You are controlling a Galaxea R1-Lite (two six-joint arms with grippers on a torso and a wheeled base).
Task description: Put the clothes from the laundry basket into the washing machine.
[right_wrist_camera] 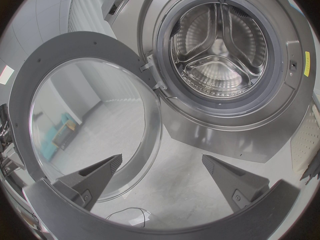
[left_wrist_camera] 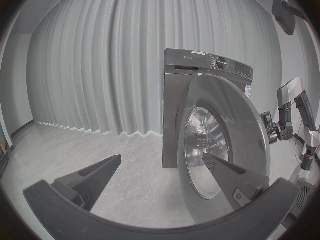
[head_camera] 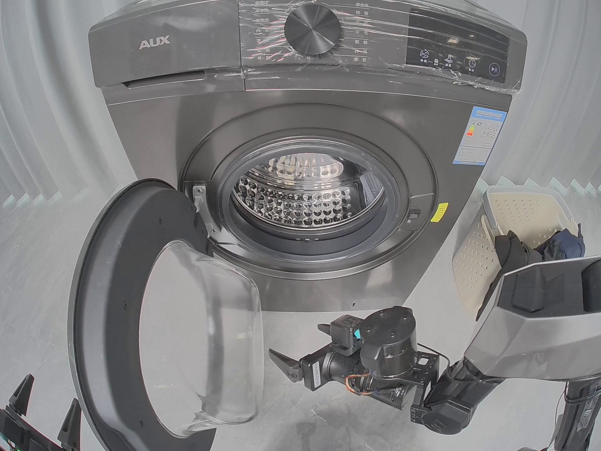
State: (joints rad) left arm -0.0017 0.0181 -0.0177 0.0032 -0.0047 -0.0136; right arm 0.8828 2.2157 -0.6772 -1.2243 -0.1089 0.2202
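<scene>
L gripper (head_camera: 49, 402), black w/ two pointed fingers, sits low at the robot's L, nearest the robot, beside the outer edge of the open door. Fingers spread wide, nothing btwn them; in the L wrist view (left_wrist_camera: 160, 157) only floor and the door's outer face show in the gap.

R gripper (head_camera: 300, 346), same black type, hangs low over the pale grey tiled floor (head_camera: 350, 421) in front of the machine, pointing toward the robot's L. Also released and holding nothing; in the R wrist view (right_wrist_camera: 161, 157) floor shows btwn its fingers.

Round grey door w/ domed clear glass (head_camera: 125, 295) is swung open to the robot's L, hinged at the opening's L side.

Cream perforated plastic laundry basket (head_camera: 501, 220) stands just beside the machine on the robot's R, tilted. Dark clothes (head_camera: 519, 252) are bunched in it, partly hidden behind the R arm, w/ a navy piece (head_camera: 566, 242) at the far side.

Dark grey front-loading washing machine (head_camera: 300, 95) faces the robot, plastic film over its control panel. Steel drum (right_wrist_camera: 216, 67) w/ perforated wall and three ribs is in plain sight.

White pleated curtain (left_wrist_camera: 100, 67) hangs behind.
</scene>
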